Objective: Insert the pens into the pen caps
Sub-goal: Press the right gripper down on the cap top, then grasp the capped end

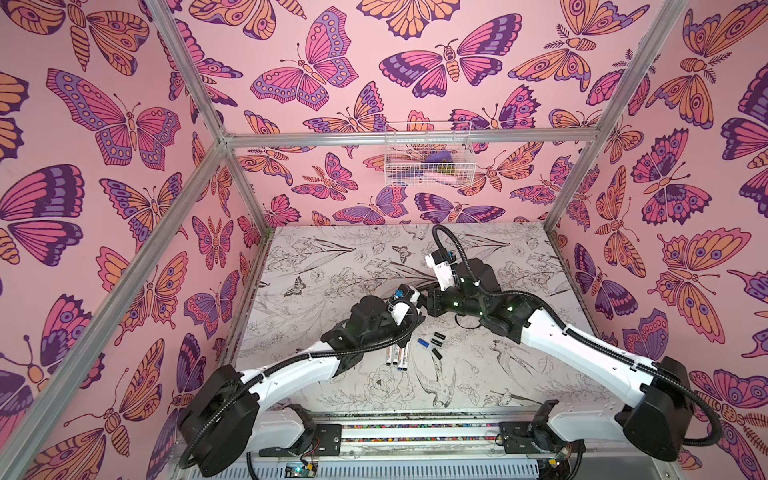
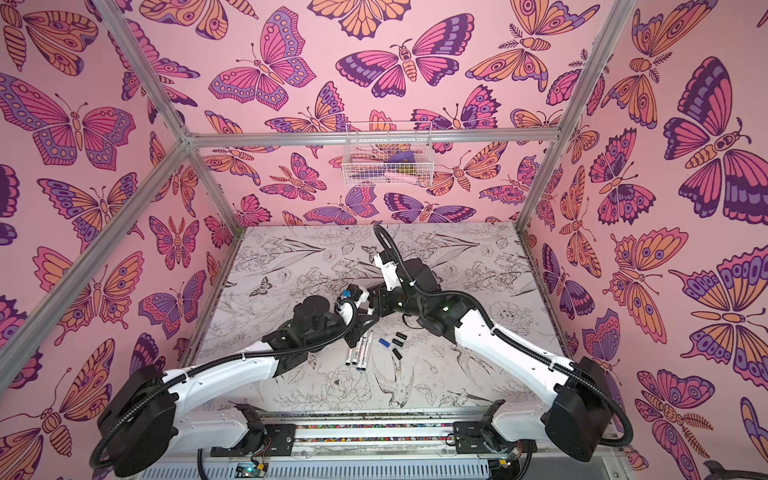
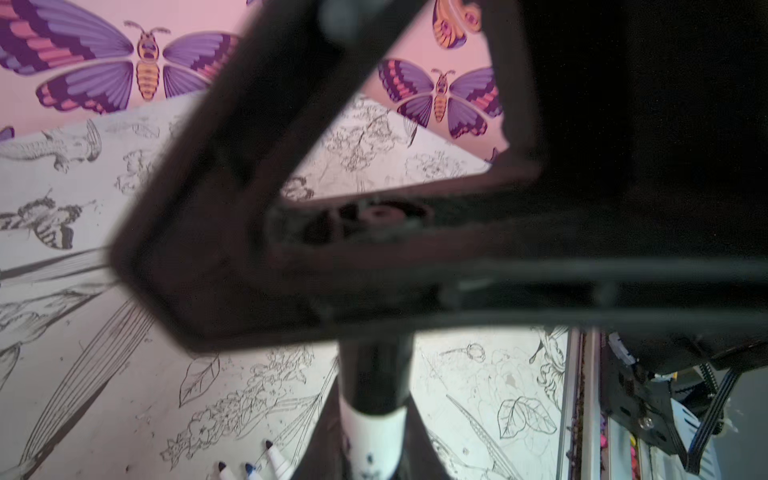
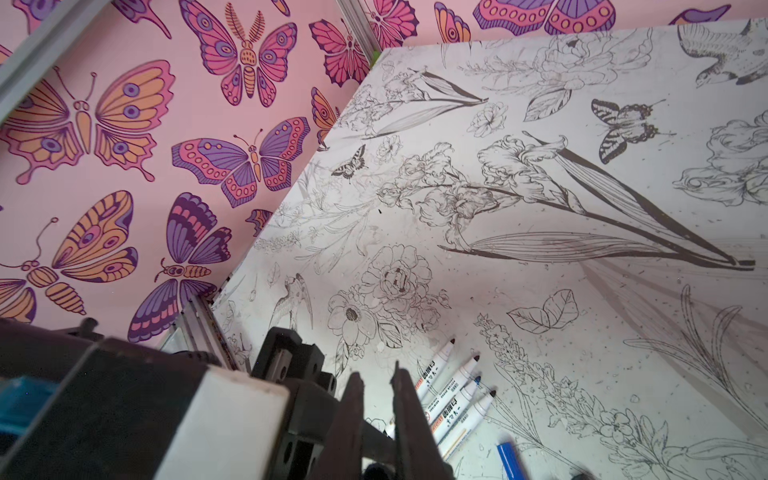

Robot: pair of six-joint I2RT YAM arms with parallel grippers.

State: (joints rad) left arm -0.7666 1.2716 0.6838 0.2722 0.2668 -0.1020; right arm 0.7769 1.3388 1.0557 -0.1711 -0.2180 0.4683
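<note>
Pink butterfly walls (image 1: 353, 41), floral-sketch tabletop (image 1: 332, 249)

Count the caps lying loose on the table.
4, right of the pens: a blue cap nearest them, three black caps just beyond. A fifth cap, black, is on the held pen; arms could hide more.

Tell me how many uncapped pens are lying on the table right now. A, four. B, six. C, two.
A: the right wrist view shows four pens lying side by side on the table, all with bare tips, one of them blue.
</note>
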